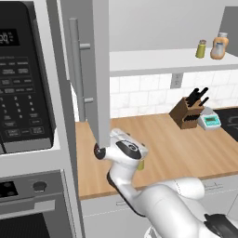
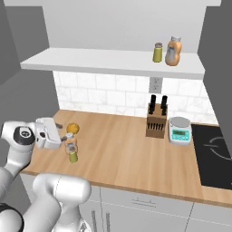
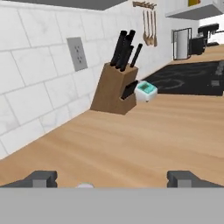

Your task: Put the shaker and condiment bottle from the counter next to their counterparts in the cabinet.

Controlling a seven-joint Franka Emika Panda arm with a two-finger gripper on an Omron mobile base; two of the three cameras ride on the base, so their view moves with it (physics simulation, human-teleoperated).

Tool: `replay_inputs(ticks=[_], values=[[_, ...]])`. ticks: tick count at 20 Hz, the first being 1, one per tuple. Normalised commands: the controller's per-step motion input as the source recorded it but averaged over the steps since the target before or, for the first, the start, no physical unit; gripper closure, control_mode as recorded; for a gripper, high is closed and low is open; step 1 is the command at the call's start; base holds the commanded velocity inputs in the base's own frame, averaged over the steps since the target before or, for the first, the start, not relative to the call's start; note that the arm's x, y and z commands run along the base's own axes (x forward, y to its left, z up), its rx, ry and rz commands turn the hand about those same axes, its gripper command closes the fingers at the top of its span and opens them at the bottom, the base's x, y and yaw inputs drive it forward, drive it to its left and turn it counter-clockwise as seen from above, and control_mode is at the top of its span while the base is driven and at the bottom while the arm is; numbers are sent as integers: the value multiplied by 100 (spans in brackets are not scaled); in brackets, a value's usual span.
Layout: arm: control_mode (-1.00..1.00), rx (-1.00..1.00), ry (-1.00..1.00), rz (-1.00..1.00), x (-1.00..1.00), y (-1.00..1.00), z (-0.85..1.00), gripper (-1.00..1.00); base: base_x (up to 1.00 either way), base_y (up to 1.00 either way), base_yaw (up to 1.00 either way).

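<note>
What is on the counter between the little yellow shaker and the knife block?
Nothing: in the right base view, bare wooden counter runs from the shaker to the knife block.

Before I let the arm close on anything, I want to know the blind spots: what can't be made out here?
- Condiment bottle: right base view, body partly hidden behind the shaker.
- Shaker: left base view, a sliver beside the arm.
- Scale display: too small, every view.
- Microwave: cut by the left edge, left base view.
</note>
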Motion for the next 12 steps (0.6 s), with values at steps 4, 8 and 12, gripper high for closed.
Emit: replay_inputs(ticks=[4,8,12], values=[[-100,0,0,-4,0,9,-16,-100,0,0,0],[-100,0,0,-2,0,21,-19,-100,0,0,0],[-100,0,0,-3,1,18,-32,-100,0,0,0]])
